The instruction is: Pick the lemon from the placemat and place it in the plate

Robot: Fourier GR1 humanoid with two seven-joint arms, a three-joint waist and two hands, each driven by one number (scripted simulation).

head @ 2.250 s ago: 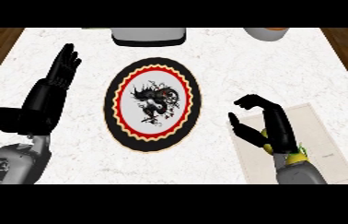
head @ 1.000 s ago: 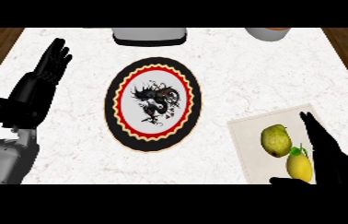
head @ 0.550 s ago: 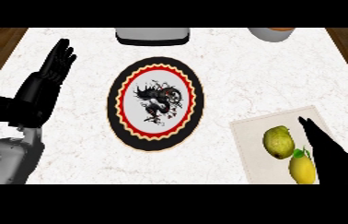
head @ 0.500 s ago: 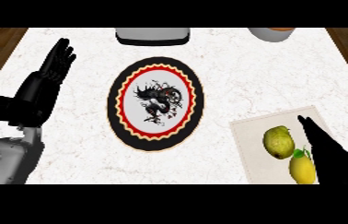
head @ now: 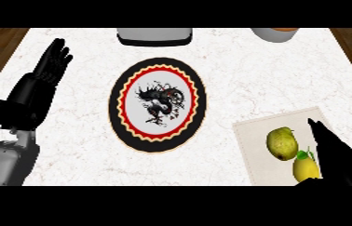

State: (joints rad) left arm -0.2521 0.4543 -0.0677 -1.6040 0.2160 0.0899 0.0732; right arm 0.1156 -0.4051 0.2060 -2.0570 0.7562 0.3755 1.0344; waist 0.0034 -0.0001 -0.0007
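on placemat, lower right: lemon not yet picked

on the pale placemat (head: pixel 258 141) at lower right sits the yellow lemon (head: pixel 305 168), green leaf on top, touching a yellow-green fruit (head: pixel 282 143) just up-left of it. both lie around the mat's middle, neither in the plate. right hand (head: pixel 331 151) comes in from the lower right corner, fingers straight and extended, pointing up along the mat's right side; sits just beside the lemon, partly overlapping its right edge, not curled round it, holding nothing. cannot tell if actually touching. plate (head: pixel 126 96) sits mid-counter, left of the mat and apart from it: black rim, red scalloped ring, white centre with a dark dragon figure, nothing on it. left hand (head: pixel 40 84) rests at the left edge, fingers straight and up, released, well apart from the plate. along the far edge of the white marble counter (head: pixel 247 67): grey rounded object (head: pixel 154 35) above the plate, and a cup-like item (head: pixel 275 34) at upper right, cut off by the frame.
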